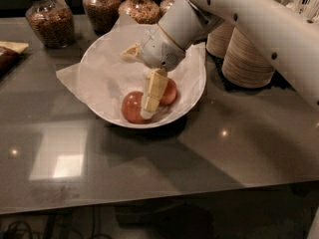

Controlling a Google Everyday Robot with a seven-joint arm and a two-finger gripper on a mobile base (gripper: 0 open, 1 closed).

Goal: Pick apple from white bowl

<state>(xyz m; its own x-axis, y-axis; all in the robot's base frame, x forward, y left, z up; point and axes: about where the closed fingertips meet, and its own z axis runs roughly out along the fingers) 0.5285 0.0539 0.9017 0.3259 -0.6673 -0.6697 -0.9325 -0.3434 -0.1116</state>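
Paper (94, 76), white and crinkled, is lining the white bowl (195, 96), which is sitting tilted on the dark glossy table (199, 153) with two fruits lying in its lower part. The apple (130, 107), the larger and duller one, is resting at the front left of the bowl's bottom, and the redder apple (170, 91) is lying just behind and to its right. The gripper (137, 82) is hanging inside the bowl at the end of the white arm (259, 29), which is reaching in from the upper right. Its jaws are standing wide apart and clamping nothing: one tan finger (154, 91) is pointing down into the gap between the two fruits, right against the apple's right side, while the other finger (130, 51) is sticking out to the left above the paper. Glass jars (50, 16) of brown contents are standing along the table's back edge, and stacks of paper bowls (249, 59) are standing to the bowl's right.
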